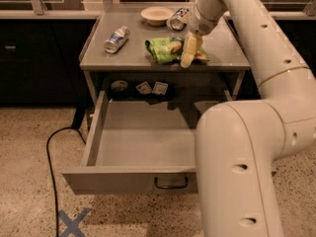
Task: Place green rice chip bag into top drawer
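Note:
The green rice chip bag (pixel 165 49) lies crinkled on the grey table top, near its front middle. My gripper (pixel 189 52) hangs from the white arm, its yellowish fingers pointing down over the bag's right end. The top drawer (pixel 143 144) is pulled wide open below the table top; its inside is bare and its dark wire handle (pixel 171 184) shows on the front panel. The arm's big white links cover the drawer's right part.
On the table top lie a silver can (pixel 117 38) at the left, a second can (pixel 177 19) at the back and a shallow white bowl (pixel 157 15). A black cable (pixel 53 157) runs over the floor at the left. Blue tape cross (pixel 73 222) marks the floor.

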You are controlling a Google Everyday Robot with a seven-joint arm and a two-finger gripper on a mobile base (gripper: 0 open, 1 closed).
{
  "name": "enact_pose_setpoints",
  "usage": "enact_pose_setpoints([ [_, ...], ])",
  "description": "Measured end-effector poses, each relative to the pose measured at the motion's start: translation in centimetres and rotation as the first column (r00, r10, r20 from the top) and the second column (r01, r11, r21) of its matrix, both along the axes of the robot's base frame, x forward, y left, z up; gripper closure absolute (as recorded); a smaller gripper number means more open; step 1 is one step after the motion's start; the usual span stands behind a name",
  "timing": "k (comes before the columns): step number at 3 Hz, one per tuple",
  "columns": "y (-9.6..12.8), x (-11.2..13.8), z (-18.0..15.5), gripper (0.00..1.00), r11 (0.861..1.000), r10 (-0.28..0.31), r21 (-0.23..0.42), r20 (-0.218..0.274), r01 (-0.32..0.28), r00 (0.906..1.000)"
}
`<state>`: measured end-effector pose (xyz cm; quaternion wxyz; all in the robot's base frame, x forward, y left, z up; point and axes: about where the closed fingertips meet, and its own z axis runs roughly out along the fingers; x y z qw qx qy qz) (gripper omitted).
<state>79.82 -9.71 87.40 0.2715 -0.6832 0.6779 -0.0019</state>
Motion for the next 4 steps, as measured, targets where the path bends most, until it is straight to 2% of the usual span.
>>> enact_pose_setpoints([
  [1, 1.8, 1.4, -1.5, 0.14, 0.999, -0.003, 0.044, -0.018, 0.004, 0.9998],
  [3, 1.9, 1.8, -1.5, 0.61, 0.999, -0.006, 0.051, -0.011, 0.006, 0.9999],
  [4, 1.8, 1.0, 0.0, 0.84, 0.995, 0.037, 0.091, 0.021, -0.039, 0.9991],
])
